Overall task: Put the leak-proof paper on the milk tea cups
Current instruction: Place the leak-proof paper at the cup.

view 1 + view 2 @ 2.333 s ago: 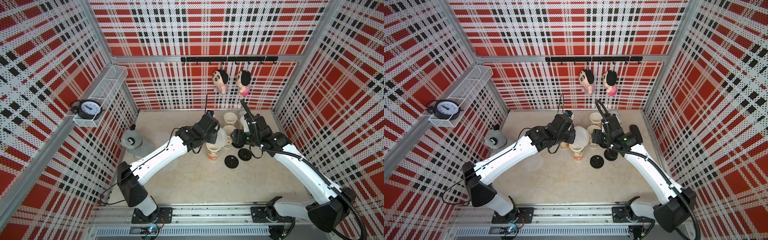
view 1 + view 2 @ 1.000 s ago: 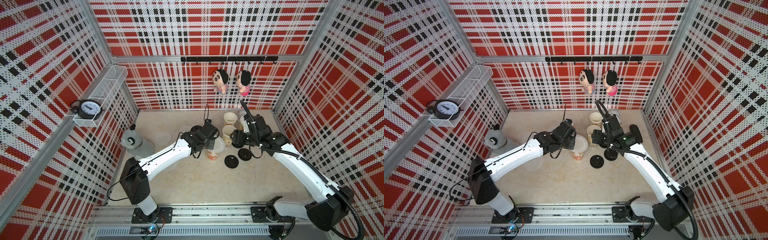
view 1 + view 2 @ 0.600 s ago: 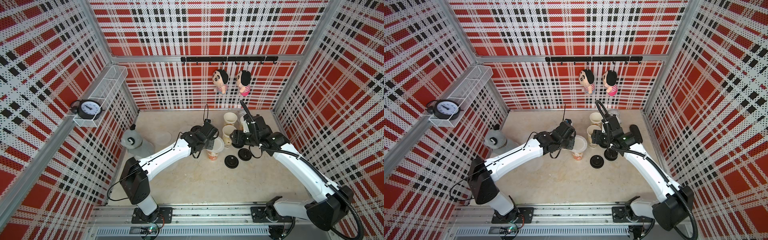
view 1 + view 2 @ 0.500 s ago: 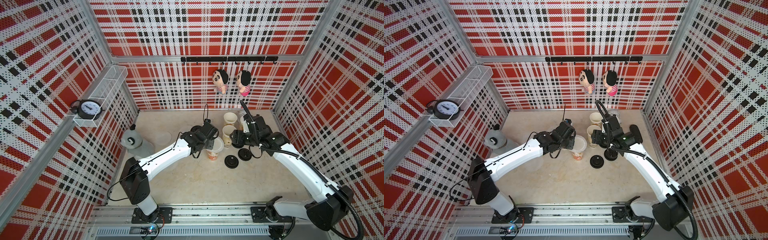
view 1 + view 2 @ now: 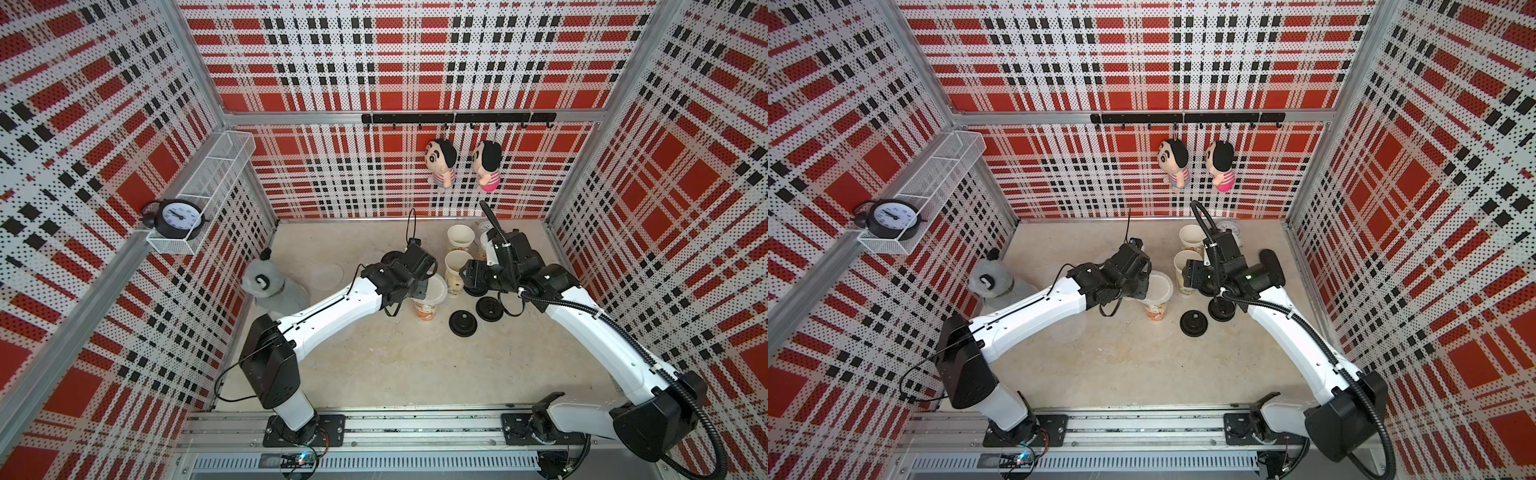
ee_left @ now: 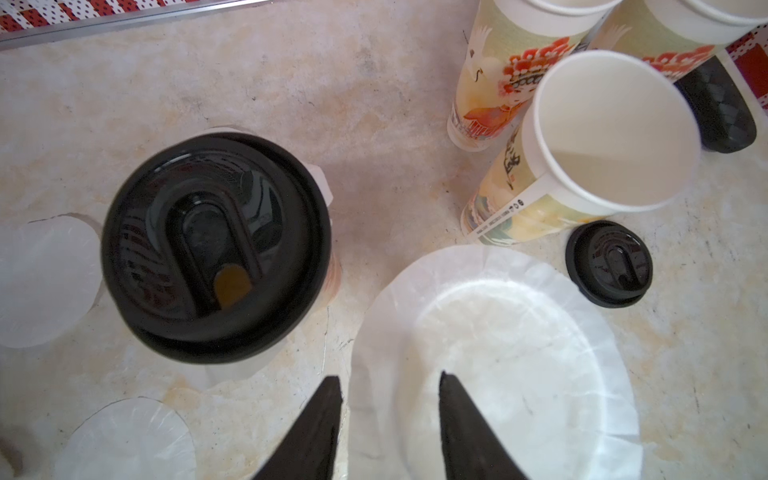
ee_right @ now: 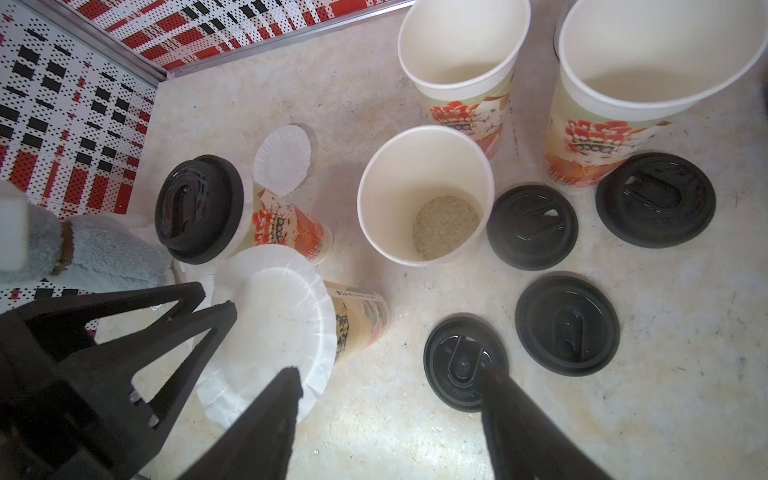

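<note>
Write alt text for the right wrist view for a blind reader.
A leak-proof paper lies over one milk tea cup, the open left gripper at its edge. Nearby stand one lidded cup, three open cups and four loose black lids; the open right gripper hovers beside them.

place: robot lab cell | evidence: plaid pegboard walls, aluminium frame

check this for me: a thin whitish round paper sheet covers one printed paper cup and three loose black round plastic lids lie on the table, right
Not three: the right wrist view shows four loose black round plastic lids on the table. The thin whitish round paper sheet does cover one printed paper cup.
</note>
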You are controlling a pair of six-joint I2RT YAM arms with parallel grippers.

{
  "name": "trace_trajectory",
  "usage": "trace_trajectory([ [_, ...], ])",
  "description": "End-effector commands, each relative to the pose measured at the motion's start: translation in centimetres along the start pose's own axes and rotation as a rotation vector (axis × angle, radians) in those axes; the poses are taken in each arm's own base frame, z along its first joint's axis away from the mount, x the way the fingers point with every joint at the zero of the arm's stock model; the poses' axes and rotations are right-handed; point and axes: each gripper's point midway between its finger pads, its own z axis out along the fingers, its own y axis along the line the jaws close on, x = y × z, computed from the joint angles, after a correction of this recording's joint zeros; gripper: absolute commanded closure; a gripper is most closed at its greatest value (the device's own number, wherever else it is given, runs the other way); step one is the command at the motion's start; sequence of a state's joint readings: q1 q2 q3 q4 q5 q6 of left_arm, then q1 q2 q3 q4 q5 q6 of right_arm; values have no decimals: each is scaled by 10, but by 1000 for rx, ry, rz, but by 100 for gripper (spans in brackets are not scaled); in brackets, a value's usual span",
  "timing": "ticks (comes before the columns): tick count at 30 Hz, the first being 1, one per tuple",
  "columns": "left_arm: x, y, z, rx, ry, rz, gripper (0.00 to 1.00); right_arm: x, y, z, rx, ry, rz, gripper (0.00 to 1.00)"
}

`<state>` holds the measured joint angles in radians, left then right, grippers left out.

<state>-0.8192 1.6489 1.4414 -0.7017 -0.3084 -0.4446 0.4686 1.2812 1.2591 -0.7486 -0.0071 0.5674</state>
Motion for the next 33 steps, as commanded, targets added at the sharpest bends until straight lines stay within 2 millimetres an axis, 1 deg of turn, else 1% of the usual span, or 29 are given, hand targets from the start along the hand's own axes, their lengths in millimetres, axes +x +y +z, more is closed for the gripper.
trace_trajectory([
  [1,3,-2,10,17,11,0,57,-1,-3,4,4,-8,13,28],
  [8,7,-7,14,38,21,0,57,-1,-4,4,6,-8,12,29],
  [13,5,-4,13,27,15,-3,57,-1,-4,4,4,-8,13,29],
  [17,0,-1,9,20,-1,-14,57,-1,-4,4,4,-8,12,29],
  [23,-15,-3,-1,43,-34,-23,53,-1,-7,6,16,-6,21,27],
  [27,-26,-4,-7,54,-53,-25,51,-3,-21,6,53,-4,49,22],
  [29,-29,-5,-10,61,-62,-27,50,-3,-35,5,94,-1,66,20],
  [33,-35,-7,-16,81,-73,-28,48,-3,-73,4,165,6,122,16],
])
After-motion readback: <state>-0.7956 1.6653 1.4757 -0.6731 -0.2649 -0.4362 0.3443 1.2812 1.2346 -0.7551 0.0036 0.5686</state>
